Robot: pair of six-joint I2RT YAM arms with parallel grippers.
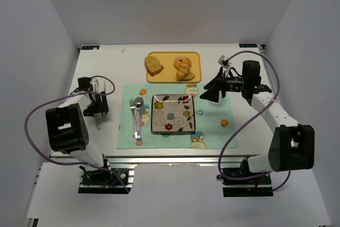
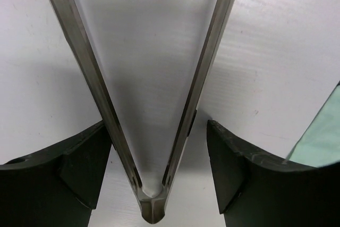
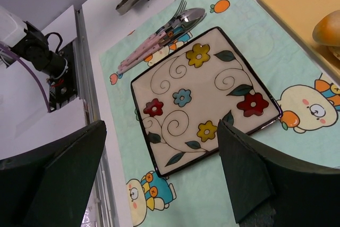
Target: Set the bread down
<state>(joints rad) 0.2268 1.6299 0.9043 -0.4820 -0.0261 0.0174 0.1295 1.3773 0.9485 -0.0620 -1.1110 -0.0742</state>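
The white table (image 1: 101,57) carries a pale green placemat (image 1: 212,126) printed with cartoon figures, laid centrally in front of the arms. A yellow tray (image 1: 169,76) sits just beyond the placemat's far edge. A square flower-patterned plate (image 1: 173,114) lies in the middle of the placemat.

The right gripper (image 3: 159,126) hangs over the right part of the placemat, beside the plate and near the tray's right near corner. Its fingers stand wide apart, with only plate and placemat seen between them. The left gripper (image 2: 156,126) is low over the table left of the placemat, well apart from the tray. Its fingers straddle the hinge end of a pair of metal tongs (image 2: 203,81). One finger touches one tong arm and the other stands off the second arm with a visible gap, so the jaws are apart and not clamped.

On the tray, a brown speckled bread slice (image 1: 154,65) lies at the left. The bread (image 1: 182,61), a round golden-orange bun, lies in the tray's right half on the far side. The croissant (image 1: 186,74) touches its near side and lies between it and the plate. A fork (image 1: 133,111) and a spoon (image 1: 139,104) with pink handles lie side by side on the placemat, left of the plate.

The left wrist view cuts off the tong tips at its top edge. The right wrist view crops the tray. A rounded golden item shows at that view's right edge, and whether it is bun or croissant cannot be told. The overhead view is too coarse to show the bun's centre hole.
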